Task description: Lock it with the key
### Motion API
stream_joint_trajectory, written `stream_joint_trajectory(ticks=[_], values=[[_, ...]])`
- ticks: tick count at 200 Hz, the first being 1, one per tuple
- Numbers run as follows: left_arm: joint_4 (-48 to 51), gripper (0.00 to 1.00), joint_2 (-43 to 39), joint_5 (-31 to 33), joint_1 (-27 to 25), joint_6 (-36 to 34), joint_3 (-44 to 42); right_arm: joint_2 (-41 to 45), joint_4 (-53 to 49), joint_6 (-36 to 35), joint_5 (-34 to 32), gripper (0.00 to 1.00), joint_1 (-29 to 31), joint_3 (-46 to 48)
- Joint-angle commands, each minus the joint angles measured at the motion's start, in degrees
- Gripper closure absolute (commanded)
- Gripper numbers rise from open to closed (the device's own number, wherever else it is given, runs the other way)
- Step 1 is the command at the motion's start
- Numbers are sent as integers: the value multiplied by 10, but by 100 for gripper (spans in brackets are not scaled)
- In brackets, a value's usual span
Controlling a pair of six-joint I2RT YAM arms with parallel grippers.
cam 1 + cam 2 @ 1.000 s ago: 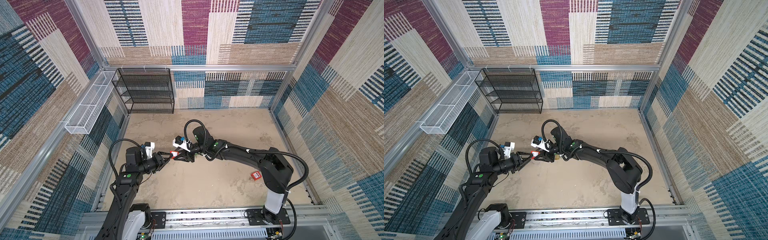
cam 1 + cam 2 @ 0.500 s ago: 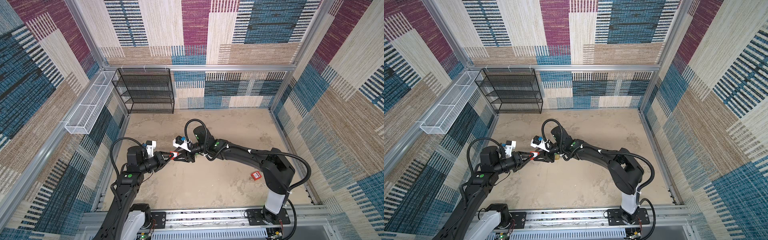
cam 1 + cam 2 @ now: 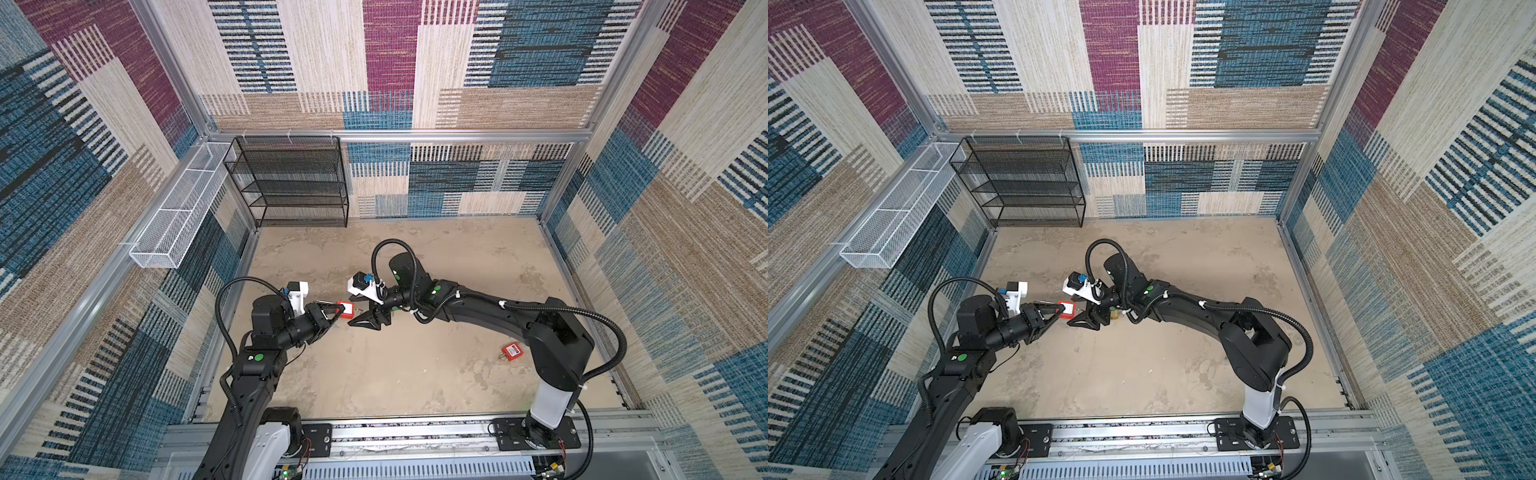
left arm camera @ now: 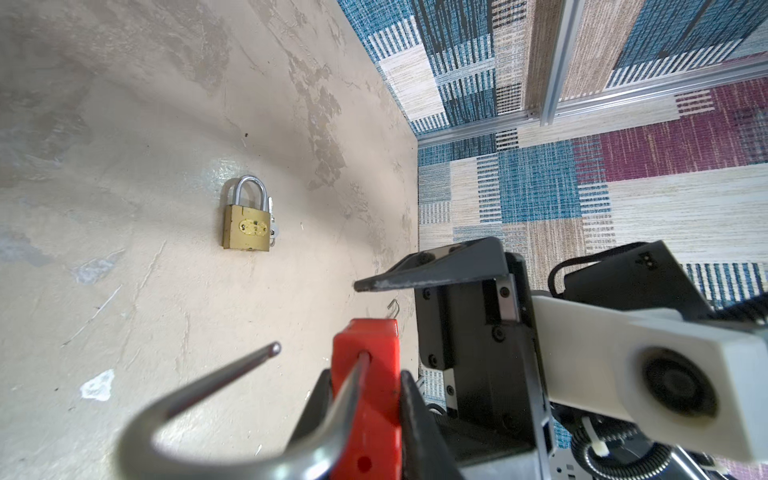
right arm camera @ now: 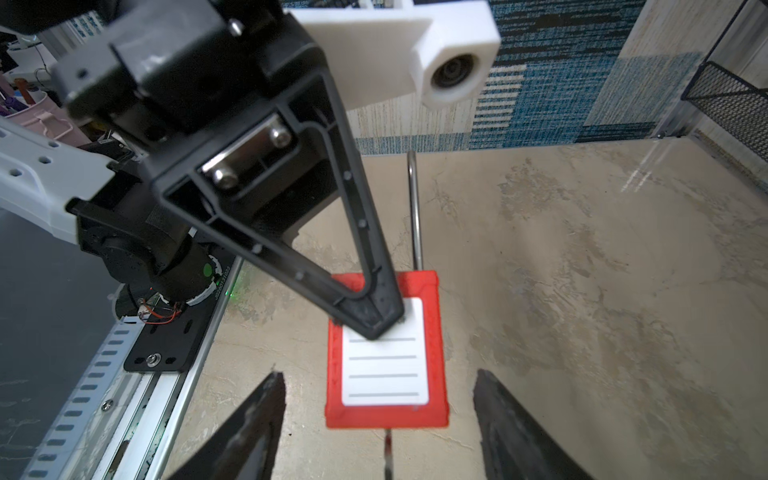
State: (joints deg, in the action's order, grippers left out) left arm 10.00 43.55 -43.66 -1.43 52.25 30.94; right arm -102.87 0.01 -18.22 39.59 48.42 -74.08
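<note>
- My right end effector [image 5: 377, 376] is now standing released, its jaws spread on either side of the red lock [image 4: 365, 374] and touching nothing. A moment ago they were set narrower on it.
- My left end effector [image 3: 341, 311] has been closing over the same moment and is now clenching the red lock by its flat faces.
- So the lock is passing from right to left. It is hanging above the counter [image 3: 415, 374], left of middle, between my two end effectors. I judge this is freeing my right one to work the key.
- The left wrist view is showing what the top views are not: the shackle [image 4: 216, 374] is swung open, its free end out of the body, so nothing is locked yet. It is also showing a brass lock [image 4: 246, 226] lying flat farther off.
- The right wrist view is showing a thin sliver [image 5: 388, 455] under the lock body. I cannot tell whether it is the key.
- Only a top view is catching the second red lock [image 3: 512, 352], near right.
</note>
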Motion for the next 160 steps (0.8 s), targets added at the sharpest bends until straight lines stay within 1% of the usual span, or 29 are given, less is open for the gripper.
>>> stream_joint_trajectory(ticks=[1, 13, 28, 42, 58, 76, 90, 131, 140, 160], values=[[-69, 83, -1, -16, 0, -14, -1, 27, 77, 73, 5, 26, -19, 21], [-106, 83, -1, -30, -1, -10, -6, 54, 133, 126, 27, 26, -38, 55], [-178, 83, 0, -57, 0, -10, -15, 91, 217, 190, 44, 25, -63, 97], [-215, 83, 3, -63, 0, -17, -12, 117, 253, 236, 48, 24, -80, 119], [-266, 84, 8, -77, 0, -25, -9, 143, 267, 280, 57, 24, -96, 124], [-332, 87, 10, -81, 0, -30, -7, 157, 243, 335, 39, 22, -109, 107], [-395, 87, 12, -80, -1, -23, -10, 167, 249, 380, 27, 23, -117, 109], [-576, 87, 42, -89, -1, 43, -11, 173, 341, 504, 54, 22, -121, 127], [-609, 87, 49, -88, -2, 58, -10, 169, 353, 536, 58, 22, -121, 125], [-663, 87, 59, -85, -2, 83, -8, 159, 389, 581, 75, 23, -121, 124]])
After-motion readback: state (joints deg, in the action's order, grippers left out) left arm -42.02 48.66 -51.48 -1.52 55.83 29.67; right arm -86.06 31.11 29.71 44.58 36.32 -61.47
